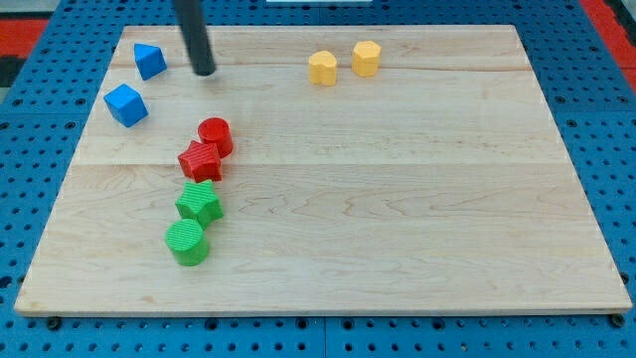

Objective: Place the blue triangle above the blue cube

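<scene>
Right of blue triangle (150, 61), my tip (204, 73)

No text, label, brand, number or sign can be read anywhere in the camera view. The wooden board (397, 199) shows only plain grain, and the blue pegboard surface (30, 149) around it carries only rows of holes. The coloured blocks seem unmarked, though they are too small to be sure.
</scene>
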### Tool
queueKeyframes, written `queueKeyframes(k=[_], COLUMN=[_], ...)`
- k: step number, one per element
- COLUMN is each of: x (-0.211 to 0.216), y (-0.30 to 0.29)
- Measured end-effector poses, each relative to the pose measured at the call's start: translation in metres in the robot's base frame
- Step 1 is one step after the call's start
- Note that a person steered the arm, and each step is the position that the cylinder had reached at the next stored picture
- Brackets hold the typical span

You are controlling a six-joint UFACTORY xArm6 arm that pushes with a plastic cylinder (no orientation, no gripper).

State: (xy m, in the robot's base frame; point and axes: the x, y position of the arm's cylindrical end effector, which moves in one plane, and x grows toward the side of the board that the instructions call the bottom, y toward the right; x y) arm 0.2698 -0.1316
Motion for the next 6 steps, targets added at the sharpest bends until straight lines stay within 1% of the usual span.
queueKeyframes(k=[1, 2, 3, 4, 5, 6], x=[-0.028, -0.039, -0.033, -0.019, 0.010, 0.013], y=[0.031, 0.081, 0.124, 0.124, 0.126, 0.148])
